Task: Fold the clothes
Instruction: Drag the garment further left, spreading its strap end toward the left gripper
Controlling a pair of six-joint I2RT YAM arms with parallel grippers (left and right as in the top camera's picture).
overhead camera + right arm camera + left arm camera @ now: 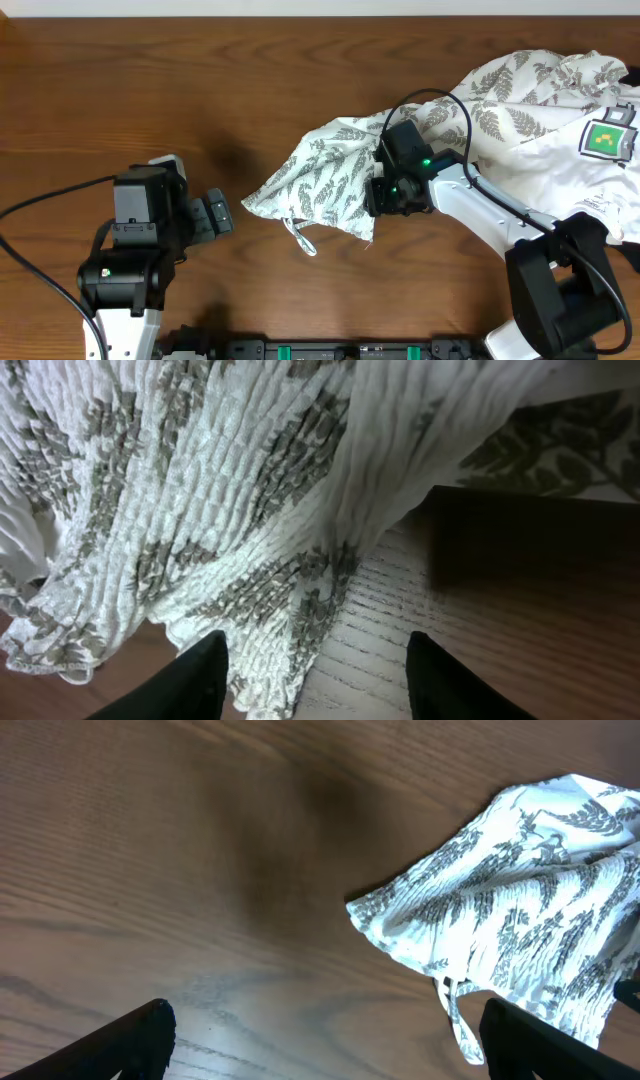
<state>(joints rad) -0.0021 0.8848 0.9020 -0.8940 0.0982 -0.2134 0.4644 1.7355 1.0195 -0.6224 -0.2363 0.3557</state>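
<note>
The right tool point(318, 660) straddles the hem of the clothes point(200, 510), jaws apart, seemingly to pinch it, while the left tool point(325, 1020) hangs released over the tabletop point(150, 870).

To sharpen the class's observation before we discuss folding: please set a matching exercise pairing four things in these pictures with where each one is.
Things:
1 left pincer
2 right pincer
3 fern-print garment
4 green-and-yellow tag

Places:
A far right of the overhead view
B crumpled, from centre to far right
C open above the bare wooden table
D over the fern fabric's edge

Pairs: 1-C, 2-D, 3-B, 4-A
</note>
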